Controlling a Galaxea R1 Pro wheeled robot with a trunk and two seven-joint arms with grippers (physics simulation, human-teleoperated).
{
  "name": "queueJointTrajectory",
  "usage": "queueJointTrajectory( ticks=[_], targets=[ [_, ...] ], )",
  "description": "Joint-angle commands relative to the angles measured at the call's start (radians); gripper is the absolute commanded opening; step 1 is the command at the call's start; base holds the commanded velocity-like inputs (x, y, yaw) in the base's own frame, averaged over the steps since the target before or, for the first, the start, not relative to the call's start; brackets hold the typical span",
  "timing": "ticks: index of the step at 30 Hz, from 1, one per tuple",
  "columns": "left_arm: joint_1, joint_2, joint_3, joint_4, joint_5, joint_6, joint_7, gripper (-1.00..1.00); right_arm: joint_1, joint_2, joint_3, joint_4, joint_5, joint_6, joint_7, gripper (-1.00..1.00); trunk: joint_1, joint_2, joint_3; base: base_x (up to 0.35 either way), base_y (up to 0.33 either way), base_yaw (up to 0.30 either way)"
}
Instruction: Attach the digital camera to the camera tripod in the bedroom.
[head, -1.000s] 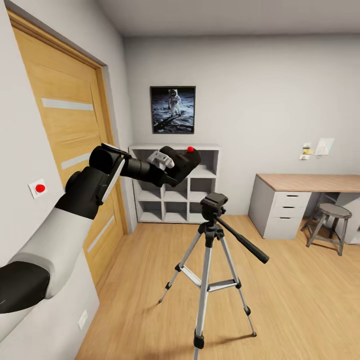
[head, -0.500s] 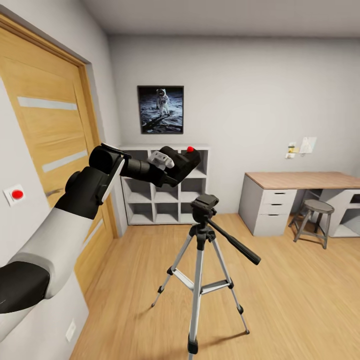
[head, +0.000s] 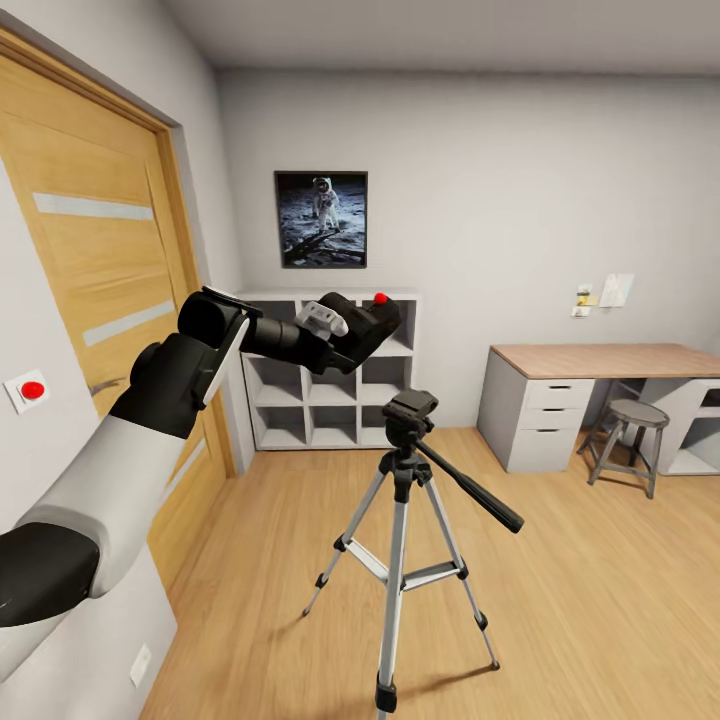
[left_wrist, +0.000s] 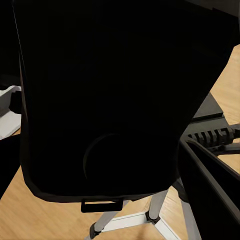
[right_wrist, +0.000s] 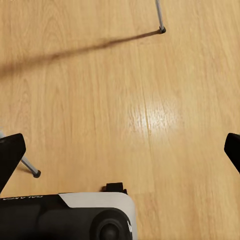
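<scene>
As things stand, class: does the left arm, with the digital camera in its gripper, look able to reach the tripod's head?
Probably yes. The left gripper holds the digital camera up and to the left of the camera tripod, whose black head stands bare, with open air between them.

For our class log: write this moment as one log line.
left pincer: holding camera | tripod: standing, head bare | camera: above tripod, unattached

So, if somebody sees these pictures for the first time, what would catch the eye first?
Probably the left gripper, raised and holding the digital camera with its red button, just above the head of the camera tripod standing on the wood floor. Behind hangs an astronaut picture over white cube shelves.
</scene>
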Motion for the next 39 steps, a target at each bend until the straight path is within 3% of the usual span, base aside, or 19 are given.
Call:
queueJointTrajectory(
  ticks=[1,6,8,14,21,29,34,39],
  targets=[
    [0.000,0.000,0.000,-0.001,-0.009,0.003,-0.010,-1.00,0.000,-0.002,0.008,-0.001,-0.010,-0.003,-0.008,1.00,0.000,-0.001,0.000,0.000,0.000,0.000],
    [0.000,-0.005,0.001,-0.001,-0.009,0.003,-0.010,-1.00,0.000,-0.003,0.007,-0.002,-0.010,-0.004,-0.008,1.00,0.000,-0.001,0.000,0.000,0.000,0.000],
    [0.000,-0.023,0.001,-0.001,-0.009,0.003,-0.009,-1.00,0.000,-0.003,0.012,-0.103,-0.010,0.000,-0.005,1.00,0.000,-0.001,0.000,0.000,0.000,0.000],
    [0.000,-0.027,0.001,-0.001,-0.009,0.003,-0.009,-1.00,0.000,-0.003,0.065,-0.205,-0.012,0.001,-0.006,1.00,0.000,-0.001,0.000,0.000,0.000,0.000],
    [0.000,-0.027,0.001,-0.001,-0.009,0.003,-0.009,-1.00,0.000,-0.003,0.079,-0.372,-0.011,0.013,-0.006,1.00,0.000,-0.001,0.000,0.000,0.000,0.000],
    [0.000,-0.027,0.001,-0.001,-0.009,0.003,-0.009,-1.00,0.000,-0.003,0.074,-0.545,-0.012,0.131,-0.008,1.00,0.000,-0.001,0.000,0.000,0.000,0.000],
    [0.000,-0.027,0.001,-0.001,-0.009,0.003,-0.009,-1.00,0.000,0.000,0.074,-0.595,-0.012,0.149,-0.008,1.00,0.000,-0.001,0.000,0.000,0.000,0.000],
    [0.000,-0.028,0.001,-0.001,-0.009,0.003,-0.009,-1.00,-0.001,0.023,0.074,-0.632,-0.013,0.194,-0.007,1.00,0.000,-0.001,0.000,0.000,0.000,0.000]
  ],
)
